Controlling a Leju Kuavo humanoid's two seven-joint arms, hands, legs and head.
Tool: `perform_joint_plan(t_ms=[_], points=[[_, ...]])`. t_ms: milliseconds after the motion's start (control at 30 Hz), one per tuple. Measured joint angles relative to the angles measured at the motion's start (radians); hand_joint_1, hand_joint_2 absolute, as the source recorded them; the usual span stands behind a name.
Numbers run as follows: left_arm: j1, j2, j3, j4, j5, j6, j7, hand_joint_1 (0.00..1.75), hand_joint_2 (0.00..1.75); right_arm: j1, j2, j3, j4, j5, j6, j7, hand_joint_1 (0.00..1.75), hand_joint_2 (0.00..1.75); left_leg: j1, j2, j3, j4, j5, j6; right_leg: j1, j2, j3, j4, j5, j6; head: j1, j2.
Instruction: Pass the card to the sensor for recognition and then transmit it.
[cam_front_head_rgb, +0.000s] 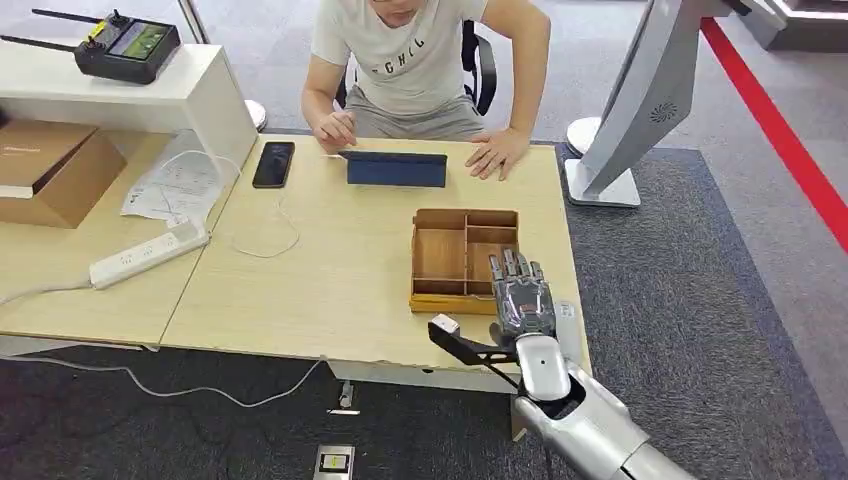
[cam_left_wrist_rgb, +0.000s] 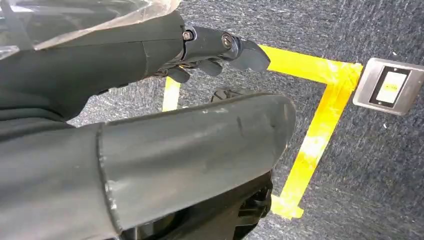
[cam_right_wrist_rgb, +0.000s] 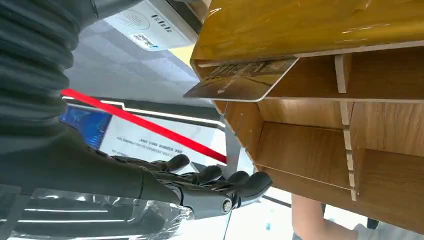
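Note:
A wooden compartment tray stands near the table's front right corner. In the right wrist view, a brownish card leans in one compartment of the tray, one corner sticking out over the wall. My right hand hovers over the tray's near right corner with its fingers stretched out, apart from the card and holding nothing. A white card sensor lies on the table just beside that hand. My left hand hangs over the carpet, holding nothing.
A person sits across the table, both hands beside a dark tablet. A phone, a cable and a power strip lie to the left. A white stand rises at the right. Yellow tape marks the floor.

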Motion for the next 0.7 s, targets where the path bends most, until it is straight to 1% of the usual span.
perform_joint_plan(t_ms=[200, 267, 700], points=[[0.000, 0.000, 0.000, 0.000, 0.000, 0.000, 0.000, 0.00, 0.00, 0.002, 0.000, 0.000, -0.010, 0.000, 0.002, 0.000, 0.00, 1.75, 0.000, 0.000, 0.000, 0.000, 0.000, 0.000, 0.000, 0.000, 0.000, 0.000, 0.000, 0.000, 0.000, 0.000], [0.000, 0.000, 0.000, 0.000, 0.000, 0.000, 0.000, 0.00, 0.00, 0.008, -0.001, 0.000, -0.019, 0.000, 0.014, 0.000, 0.00, 1.75, 0.000, 0.000, 0.000, 0.000, 0.000, 0.000, 0.000, 0.000, 0.000, 0.000, 0.000, 0.000, 0.000, 0.000], [0.000, 0.000, 0.000, 0.000, -0.001, 0.000, -0.001, 0.00, 0.00, 0.011, -0.001, 0.000, -0.020, 0.000, 0.018, -0.002, 0.00, 1.75, 0.000, 0.000, 0.000, 0.000, 0.000, 0.000, 0.000, 0.000, 0.000, 0.000, 0.000, 0.000, 0.000, 0.000]])
